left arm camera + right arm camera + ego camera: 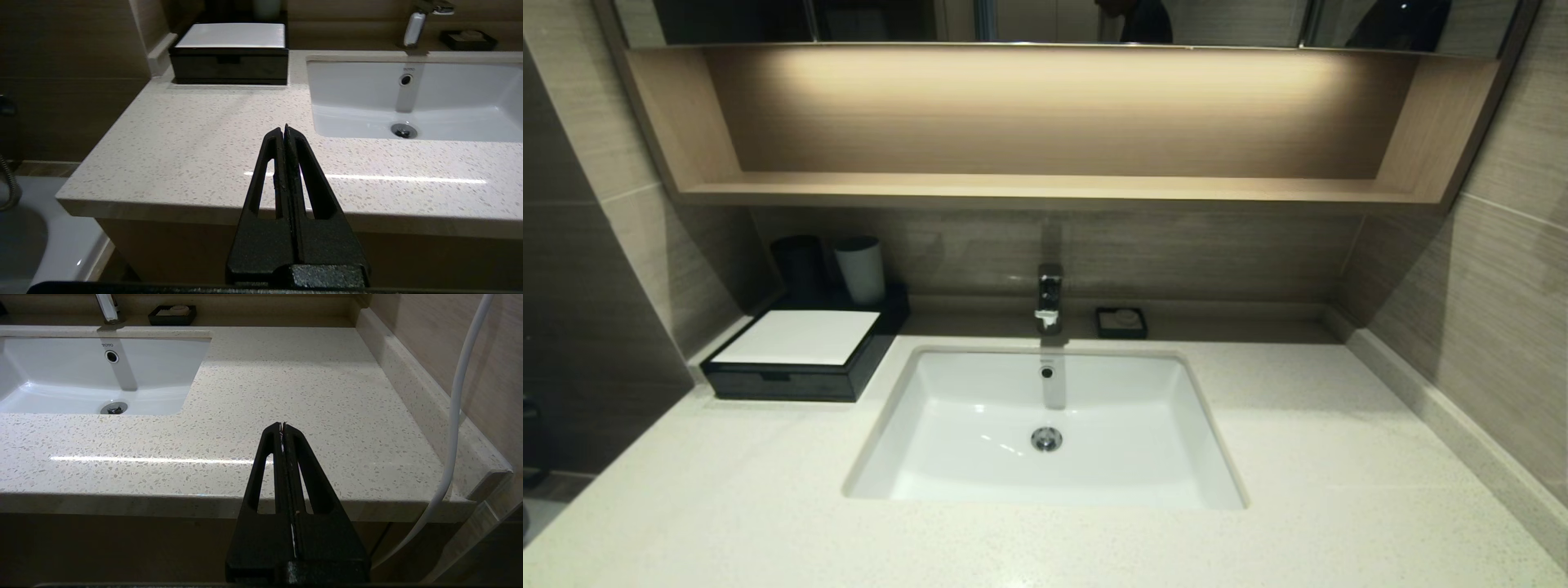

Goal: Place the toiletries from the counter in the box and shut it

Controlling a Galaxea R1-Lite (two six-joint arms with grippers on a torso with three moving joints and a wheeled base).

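At the back left corner of the counter (1339, 457) sits the box (800, 359): low, black, rigid, with a flat matt white top and a drawer front that looks pushed home, a small notch at its upper edge. Behind it stand a black cup (799, 265) and a white cup (861, 269).

No toiletries show anywhere on the speckled stone, so they are probably already inside, though the drawer's contents are hidden. Wrapped sachets of that sort would likely be light, limp and slippery. The box itself looks stiff and light enough to slide if shoved; the notch seems the natural hold for the drawer.

The left claw (284, 130) hangs before the front edge, left of the sink (1045, 425), its fingers pressed together on nothing. The sink is glossy white, rectangular, with a chrome drain and tap (1049, 298). Near the back edge rests a small black dish (1121, 322).

The right claw (282, 428) hovers before the front edge near the right end, likewise pressed together and empty.
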